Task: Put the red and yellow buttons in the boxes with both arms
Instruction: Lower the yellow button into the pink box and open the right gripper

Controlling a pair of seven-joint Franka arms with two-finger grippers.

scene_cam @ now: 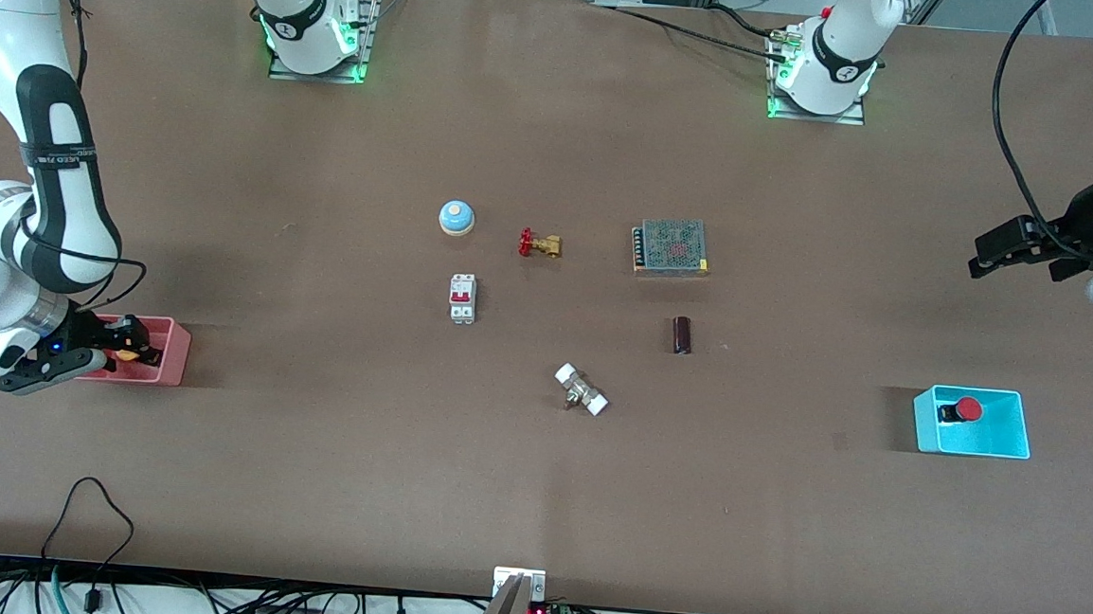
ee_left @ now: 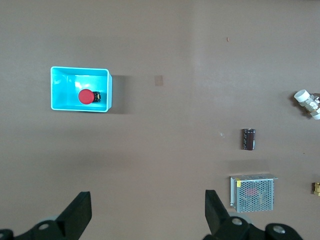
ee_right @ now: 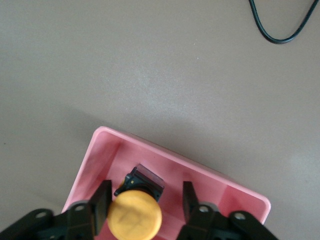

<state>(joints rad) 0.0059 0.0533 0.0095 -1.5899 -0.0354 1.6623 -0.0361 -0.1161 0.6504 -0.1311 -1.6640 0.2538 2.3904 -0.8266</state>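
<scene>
The pink box [scene_cam: 174, 353] sits at the right arm's end of the table. My right gripper [scene_cam: 131, 346] is low over it, fingers open, with the yellow button [scene_cam: 129, 355] between them. In the right wrist view the yellow button [ee_right: 135, 216] lies in the pink box [ee_right: 210, 182]; one finger [ee_right: 101, 205] touches its cap and the other stands apart. The red button [scene_cam: 968, 408] lies in the cyan box [scene_cam: 1013, 432] at the left arm's end. My left gripper [scene_cam: 984, 261] hangs open and empty above the table. The left wrist view shows the cyan box [ee_left: 62, 82] and the red button [ee_left: 86, 96].
Mid-table stand a blue-and-white bell [scene_cam: 456, 217], a red-handled brass valve [scene_cam: 539, 244], a meshed power supply [scene_cam: 671, 246], a white breaker [scene_cam: 462, 298], a dark cylinder [scene_cam: 682, 334] and a white-ended fitting [scene_cam: 581, 389]. A black cable [ee_right: 280, 27] lies near the pink box.
</scene>
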